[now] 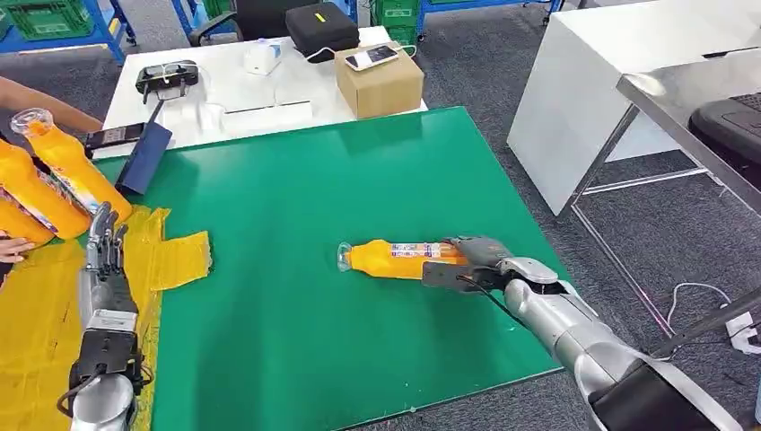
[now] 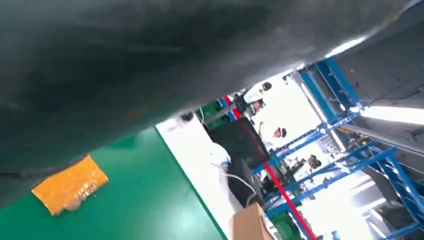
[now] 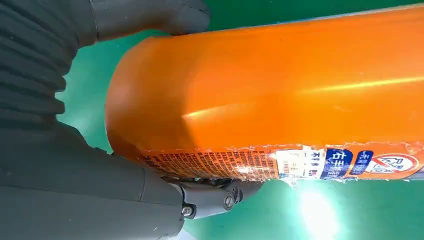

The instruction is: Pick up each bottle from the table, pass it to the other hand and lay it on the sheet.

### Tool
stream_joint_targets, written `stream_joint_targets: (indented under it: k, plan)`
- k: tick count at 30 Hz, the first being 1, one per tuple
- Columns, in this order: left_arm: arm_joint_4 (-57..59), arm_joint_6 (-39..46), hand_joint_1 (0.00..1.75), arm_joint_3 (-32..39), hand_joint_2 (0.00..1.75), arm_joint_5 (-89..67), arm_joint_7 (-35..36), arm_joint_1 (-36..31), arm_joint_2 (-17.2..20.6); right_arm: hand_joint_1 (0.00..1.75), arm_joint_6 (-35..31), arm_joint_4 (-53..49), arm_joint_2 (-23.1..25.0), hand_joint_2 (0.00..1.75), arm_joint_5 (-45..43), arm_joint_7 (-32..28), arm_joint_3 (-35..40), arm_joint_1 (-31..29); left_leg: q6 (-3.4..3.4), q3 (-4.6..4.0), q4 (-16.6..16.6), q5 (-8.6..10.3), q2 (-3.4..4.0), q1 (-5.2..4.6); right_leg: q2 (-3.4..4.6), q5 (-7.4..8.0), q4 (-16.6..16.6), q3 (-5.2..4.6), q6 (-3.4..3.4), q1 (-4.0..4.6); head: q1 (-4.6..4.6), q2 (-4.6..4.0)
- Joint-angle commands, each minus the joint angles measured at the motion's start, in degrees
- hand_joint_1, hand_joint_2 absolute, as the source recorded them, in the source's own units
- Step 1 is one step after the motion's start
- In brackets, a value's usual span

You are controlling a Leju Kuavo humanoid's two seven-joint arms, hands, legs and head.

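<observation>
Right hand (image 1: 471, 260) grasping orange-filled bottle (image 1: 395, 259) lying on table (image 1: 341, 341), left hand (image 1: 103, 241) released

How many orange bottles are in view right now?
4. One lies on the green mat in the right robot hand: bottle. Three lean at the left edge over the yellow sheet. More may sit out of frame.

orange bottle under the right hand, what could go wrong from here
1. The right hand wraps only the base end of the lying orange bottle; lifted from there, the long neck end may sag or slip out.
2. The bottle is round and glossy on the smooth green table, so a loose grip could roll it away.
3. The left hand waits far off over the yellow sheet, beside stacked bottles, so the handover means a long carry.
</observation>
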Motion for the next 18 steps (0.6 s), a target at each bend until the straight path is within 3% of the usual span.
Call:
stream_joint_targets:
  k: [1,3,7,11,12,14,16,18]
  plan:
    - [2.18,-1.03,0.0,-1.2,0.0,1.31,0.76,-1.89,-0.39,1.75,1.19,4.98,1.67,1.75,-0.38,0.11,-0.87,7.18,-0.03,-0.38,0.06,0.15,-0.4,0.07,-0.03,0.12,-0.02,-0.27,-0.1,0.09,0.0,0.0]
    - [2.19,-1.02,0.0,-1.2,0.0,1.31,0.76,-1.84,-0.4,1.75,1.32,4.96,1.76,1.75,-0.39,0.14,-0.88,7.05,-0.04,-0.78,-0.07,0.37,-0.79,0.1,-0.13,0.31,-0.2,-0.55,-0.16,0.15,0.0,0.0]
    - [2.08,-0.97,0.0,-1.16,0.0,1.32,0.76,-1.79,-0.42,1.75,1.34,4.97,1.71,1.75,-0.36,0.21,-1.02,7.05,-0.02,-0.45,0.04,0.16,-0.49,0.08,-0.04,0.13,-0.05,-0.31,-0.12,0.11,0.0,0.0]
    - [2.08,-0.97,0.0,-1.16,0.0,1.32,0.76,-1.79,-0.42,1.75,1.34,4.97,1.71,1.75,-0.36,0.21,-1.02,7.05,-0.06,-0.58,-0.09,0.26,-0.73,0.09,-0.12,0.21,-0.2,-0.37,-0.15,0.14,0.0,0.0]
    - [2.08,-0.97,0.0,-1.16,0.0,1.32,0.76,-1.79,-0.42,1.75,1.34,4.97,1.71,1.75,-0.36,0.21,-1.02,7.05,-0.03,-0.22,0.07,0.02,-0.35,0.07,0.0,0.02,0.0,-0.12,-0.08,0.08,0.0,0.0]
    - [2.08,-0.97,0.0,-1.16,0.0,1.32,0.76,-1.79,-0.42,1.75,1.34,4.97,1.71,1.75,-0.36,0.21,-1.02,7.05,-0.05,-0.57,-0.03,0.2,-0.65,0.1,-0.07,0.18,-0.15,-0.4,-0.17,0.14,0.0,0.0]
    - [2.08,-0.97,0.0,-1.16,0.0,1.32,0.76,-1.79,-0.42,1.75,1.34,4.97,1.71,1.75,-0.36,0.21,-1.02,7.05,-0.05,-0.1,0.09,-0.05,-0.33,0.08,0.01,-0.03,0.02,0.0,-0.12,0.09,0.0,0.0]
    - [2.08,-0.97,0.0,-1.16,0.0,1.32,0.76,-1.79,-0.42,1.75,1.34,4.97,1.71,1.75,-0.36,0.21,-1.02,7.05,-0.07,-0.72,-0.01,0.25,-0.82,0.11,-0.07,0.22,-0.16,-0.5,-0.23,0.16,0.0,0.0]
